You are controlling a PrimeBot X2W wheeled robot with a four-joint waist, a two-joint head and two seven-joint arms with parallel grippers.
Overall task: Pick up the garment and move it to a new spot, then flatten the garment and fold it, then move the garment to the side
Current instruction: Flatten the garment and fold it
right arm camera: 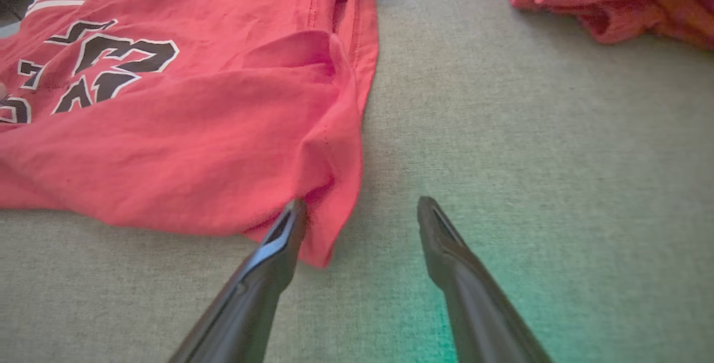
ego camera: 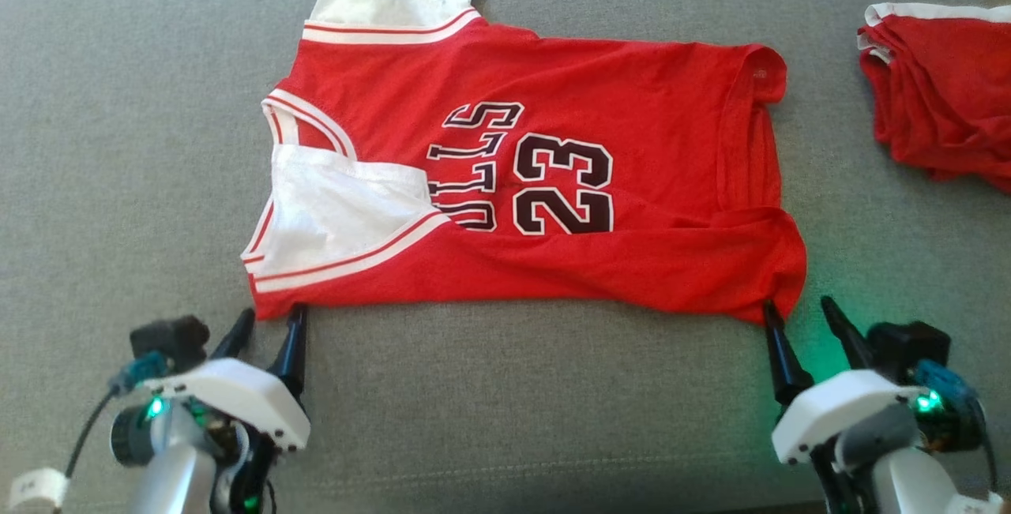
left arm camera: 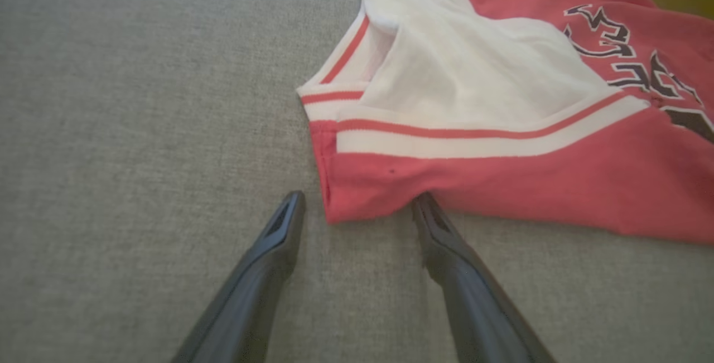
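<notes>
While two spread tools (ego camera: 273,311) (ego camera: 796,304) touch one jersey (ego camera: 648,103), one red pile (ego camera: 940,88) lies apart.

The left hand (ego camera: 272,315), with two long dark tapered fingers (ego camera: 294,340) on a white moulded wrist housing (ego camera: 229,399), is low at the left of the head view, its fingers spread apart and pointing forward. The right hand (ego camera: 798,305) mirrors it at the lower right, fingers likewise parted. Green lights glow on both wrists, above pale grey forearms (ego camera: 170,474).
</notes>
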